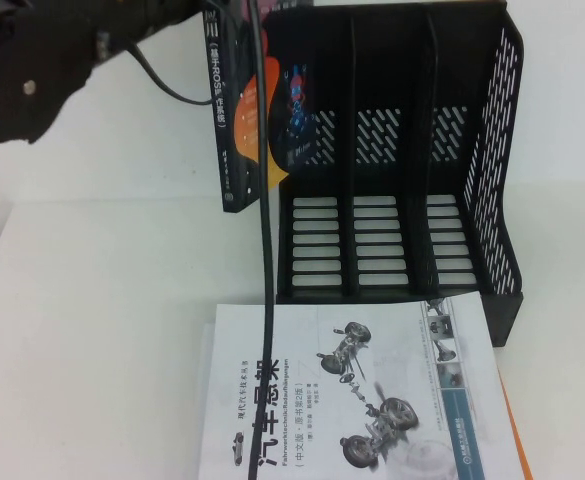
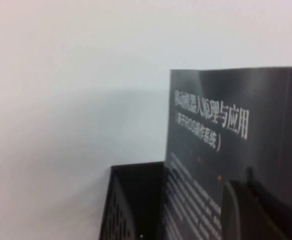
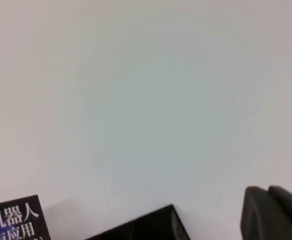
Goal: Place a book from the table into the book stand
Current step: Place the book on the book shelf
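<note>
The black book (image 1: 234,110) hangs upright in the air at the left end of the black book stand (image 1: 492,150), its spine towards the high camera and its lower edge well above the table (image 1: 92,330). Whether it is over the left compartment or just outside the left wall I cannot tell. My left gripper (image 2: 255,197) is shut on the book (image 2: 225,125), one finger (image 2: 240,215) lying against its cover. My right gripper (image 3: 273,212) shows only in the right wrist view, fingers together, holding nothing, away from the book (image 3: 16,220) and the stand's corner (image 3: 146,227).
A white book with car-suspension drawings (image 1: 352,400) lies flat on the table in front of the stand, with an orange edge (image 1: 509,420) showing under its right side. A black cable (image 1: 265,260) hangs down across the book and the stand's left front.
</note>
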